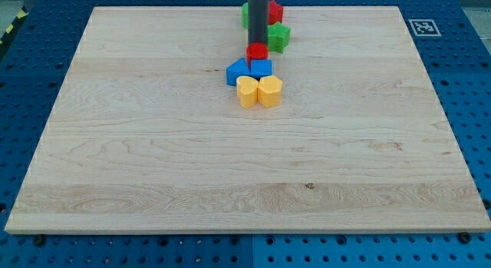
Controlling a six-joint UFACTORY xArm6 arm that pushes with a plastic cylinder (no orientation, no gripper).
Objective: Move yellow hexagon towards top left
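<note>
Two yellow blocks lie side by side just above the board's middle. The right one looks like the yellow hexagon; the left one looks heart-shaped. They touch each other. Two blue blocks (238, 71) (261, 67) sit directly above them, touching them. A small red block (257, 51) sits above the blue ones. My dark rod comes down from the view's top, and my tip (257, 44) ends right at the red block's far side, above the yellow hexagon with the blue blocks between.
A green star (278, 36) lies right of the rod. Another red block (275, 11) and a green block (245, 15), partly hidden by the rod, sit near the board's top edge. A marker tag (423, 27) is at the top right corner.
</note>
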